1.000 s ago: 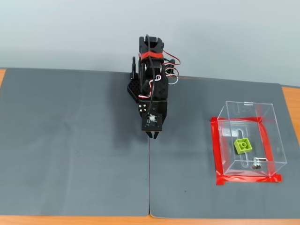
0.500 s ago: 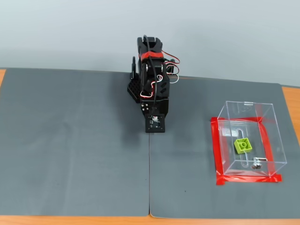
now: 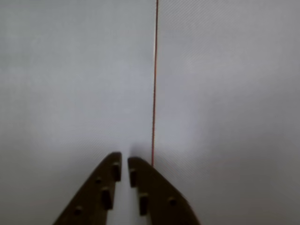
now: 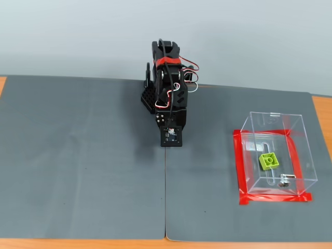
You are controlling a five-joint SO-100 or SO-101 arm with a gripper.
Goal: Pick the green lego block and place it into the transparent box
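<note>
Green lego block [image 4: 268, 161] lies inside transparent box [image 4: 275, 155] near the mat's right edge, well apart from gripper [image 3: 123, 161]; jaws nearly closed, empty.

Lime-green lego block [image 4: 268, 161], red tape [image 4: 239, 168], seemingly plain grey mat [image 4: 78, 155].

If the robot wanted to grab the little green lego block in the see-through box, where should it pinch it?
Probably on two opposite flat side walls of the small lime-green square plastic lego block, coming straight down through the open top of the clear plastic rectangular box. The block lies flat, studs up, and the thin walls block any sideways approach. It sits slightly turned, so the gripper should rotate to match.
</note>
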